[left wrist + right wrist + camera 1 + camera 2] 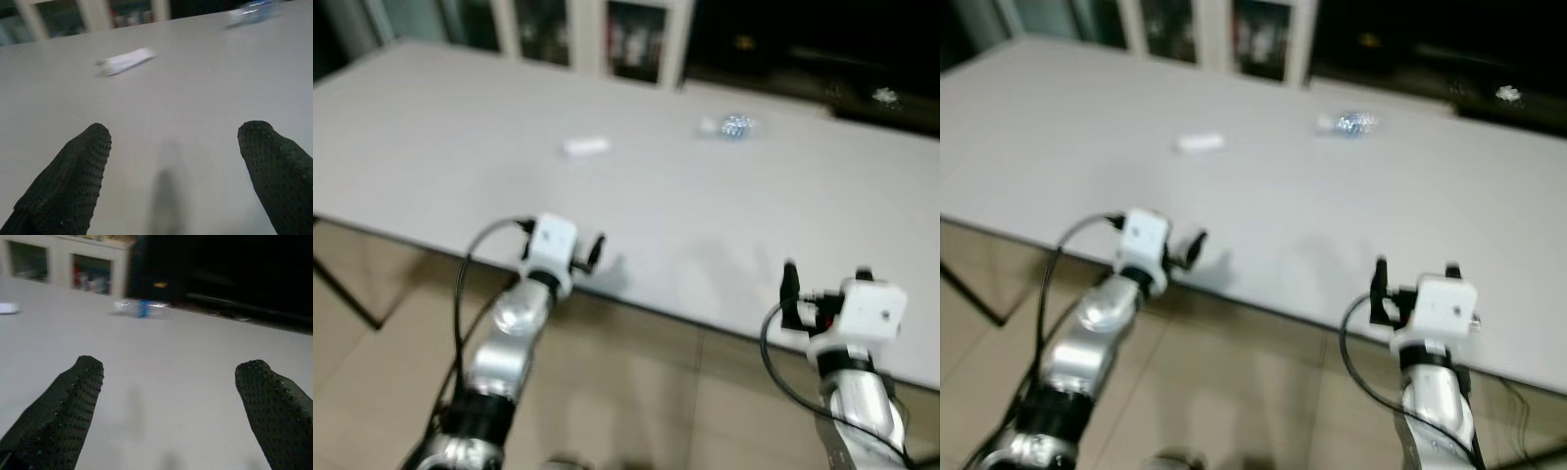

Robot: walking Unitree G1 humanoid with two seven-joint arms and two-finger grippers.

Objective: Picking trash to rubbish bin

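Hovering at near counter [431,147] edge, left pincer [181,171] and right pincer [168,406] both spread, empty. White wrapper [585,147] far ahead of left, long axis crosswise; crumpled bottle [732,126] farther right.

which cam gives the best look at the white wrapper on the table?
Left wrist view: the white wrapper is largest there, lying flat beyond the open left gripper. Both eye views show it as a small blurred patch; the right wrist view catches just its end at the frame edge.
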